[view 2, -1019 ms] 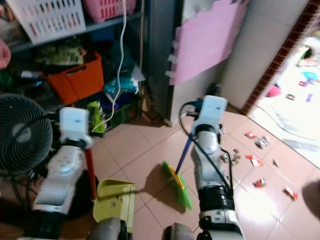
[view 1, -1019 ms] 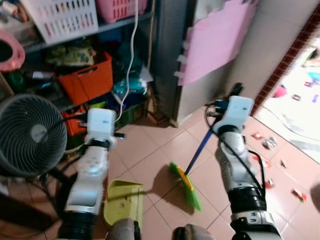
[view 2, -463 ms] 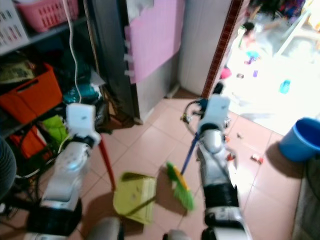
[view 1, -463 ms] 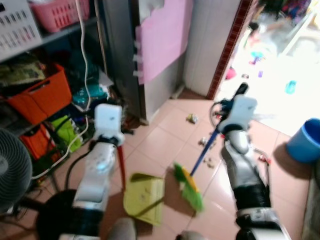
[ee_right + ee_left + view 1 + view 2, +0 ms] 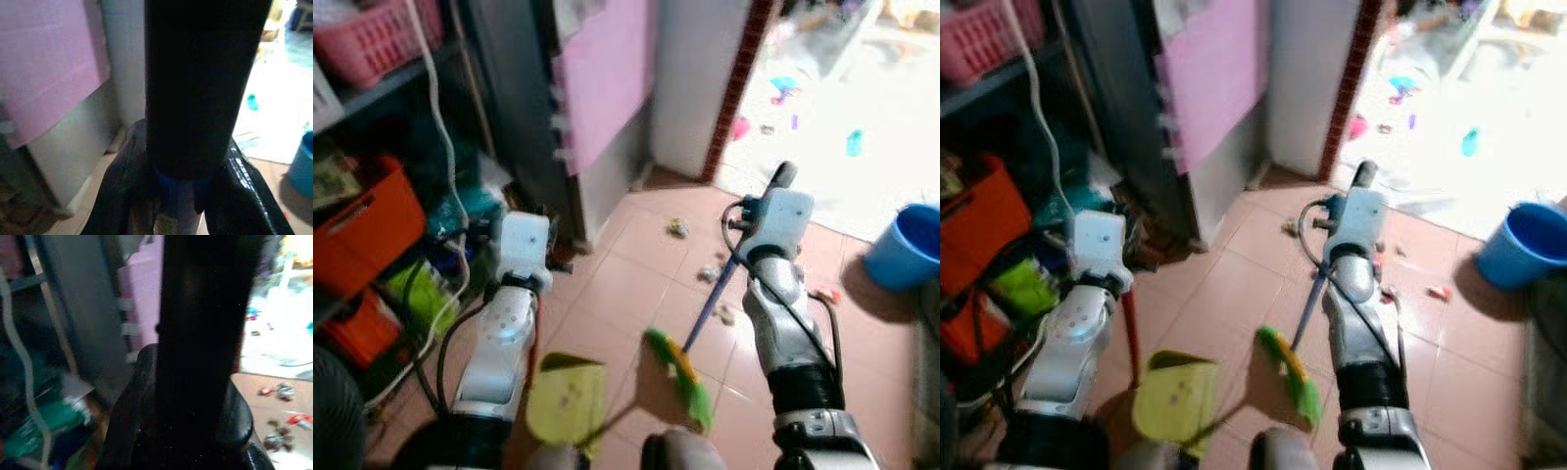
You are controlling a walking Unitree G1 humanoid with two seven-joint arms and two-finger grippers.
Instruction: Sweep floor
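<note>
The view has been swung away from the shelving since the earlier frames, so that the doorway and a blue bucket (image 5: pixel 901 257) are now presented; this is read as a turn of the robot, not of the objects. The broom (image 5: pixel 683 367) is clamped by its blue handle in the right gripper (image 5: pixel 183 183), its green head resting on the tiles just right of the yellow dustpan (image 5: pixel 566 399). The dustpan's red handle is taken to be held by the left gripper (image 5: pixel 195 431), though its closure cannot be confirmed. Scattered litter (image 5: pixel 677 227) lies between the broom and the doorway; it is judged that sweeping is now correctly directed at it.
</note>
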